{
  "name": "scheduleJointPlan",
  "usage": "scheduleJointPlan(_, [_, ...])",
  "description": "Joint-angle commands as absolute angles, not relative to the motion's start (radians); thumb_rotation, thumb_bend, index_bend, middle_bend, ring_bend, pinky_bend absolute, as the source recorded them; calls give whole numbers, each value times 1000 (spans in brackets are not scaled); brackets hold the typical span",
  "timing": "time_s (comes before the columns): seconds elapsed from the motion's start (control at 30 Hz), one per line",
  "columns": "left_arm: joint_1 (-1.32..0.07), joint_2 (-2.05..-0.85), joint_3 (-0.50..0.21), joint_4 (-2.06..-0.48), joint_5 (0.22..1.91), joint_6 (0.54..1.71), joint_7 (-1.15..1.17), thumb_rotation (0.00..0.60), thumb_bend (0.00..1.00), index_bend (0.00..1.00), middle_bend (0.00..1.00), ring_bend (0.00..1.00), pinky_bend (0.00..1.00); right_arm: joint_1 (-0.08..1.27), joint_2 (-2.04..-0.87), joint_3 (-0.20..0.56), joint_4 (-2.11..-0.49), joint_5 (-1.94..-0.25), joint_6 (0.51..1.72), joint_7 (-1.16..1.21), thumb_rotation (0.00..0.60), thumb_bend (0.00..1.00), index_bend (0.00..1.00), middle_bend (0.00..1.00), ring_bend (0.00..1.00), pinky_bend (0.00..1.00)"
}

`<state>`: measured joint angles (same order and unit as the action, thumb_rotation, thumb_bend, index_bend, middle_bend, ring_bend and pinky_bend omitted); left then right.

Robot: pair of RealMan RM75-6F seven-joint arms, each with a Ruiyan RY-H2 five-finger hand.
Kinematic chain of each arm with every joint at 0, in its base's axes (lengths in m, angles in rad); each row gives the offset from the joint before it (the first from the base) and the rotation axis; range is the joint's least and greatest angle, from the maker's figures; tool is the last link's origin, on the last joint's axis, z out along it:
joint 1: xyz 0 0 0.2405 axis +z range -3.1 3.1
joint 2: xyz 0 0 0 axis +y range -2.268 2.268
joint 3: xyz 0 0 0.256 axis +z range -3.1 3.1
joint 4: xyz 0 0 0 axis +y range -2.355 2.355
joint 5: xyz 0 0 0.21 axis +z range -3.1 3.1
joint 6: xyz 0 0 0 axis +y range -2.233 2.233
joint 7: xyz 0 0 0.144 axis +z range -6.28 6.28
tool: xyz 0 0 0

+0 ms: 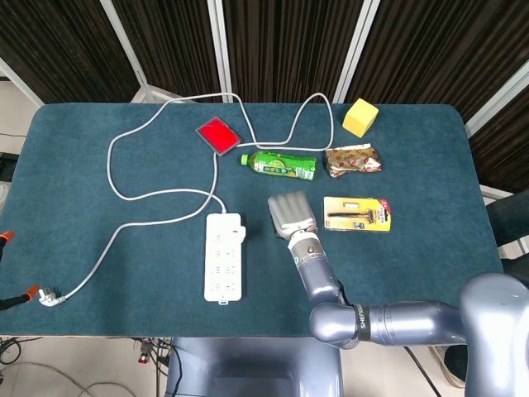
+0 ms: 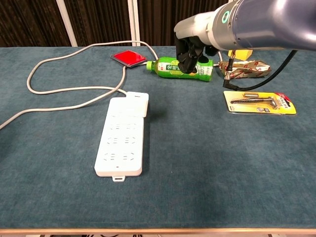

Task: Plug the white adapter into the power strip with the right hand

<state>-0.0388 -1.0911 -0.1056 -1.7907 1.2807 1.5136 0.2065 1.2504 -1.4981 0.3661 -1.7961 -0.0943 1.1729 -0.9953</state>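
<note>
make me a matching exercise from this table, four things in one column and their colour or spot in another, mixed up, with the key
Things:
1. power strip
2. bottle
3. foam cube
4. razor pack

Descriptions:
A. yellow, at the far edge of the table
B. green, lying on its side
C. white, with a cord looping across the cloth
D. yellow card, just right of the right hand in the head view

Pairs: 1-C, 2-B, 3-A, 4-D
</note>
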Motion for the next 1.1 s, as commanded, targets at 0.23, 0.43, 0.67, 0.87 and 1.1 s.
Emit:
scheduleJointPlan(0.23, [-39, -1089, -105, -1791, 1280, 1512, 203, 600, 56, 161, 0, 0, 0, 1320, -1532, 350, -1784, 6, 1163, -1068, 600, 835, 1000, 723, 813, 980])
scheduleJointPlan(0.43, [-39, -1087, -106, -1789, 1279, 1511, 199, 600, 56, 161, 0, 0, 0, 1372, -1543, 342, -1750, 118, 1103, -1142, 600, 879, 1000, 734, 815, 981])
scheduleJointPlan(0.67, [-43, -1088, -108, -1786, 1271, 1504, 199, 600, 56, 161, 0, 0, 0, 1447, -1552, 351, -1701, 243, 1035, -1228, 600, 904, 1000, 755, 825, 988])
scheduleJointPlan(0.87, [-41, -1086, -107, -1788, 1274, 1506, 195, 600, 56, 162, 0, 0, 0, 1464, -1589, 373, -1659, 240, 1022, -1180, 600, 905, 1000, 755, 825, 987])
scheduleJointPlan(1.1, [-41, -1084, -107, -1789, 1273, 1506, 191, 600, 56, 162, 0, 0, 0, 1468, -1634, 389, -1624, 186, 1012, -1108, 600, 904, 1000, 755, 825, 988])
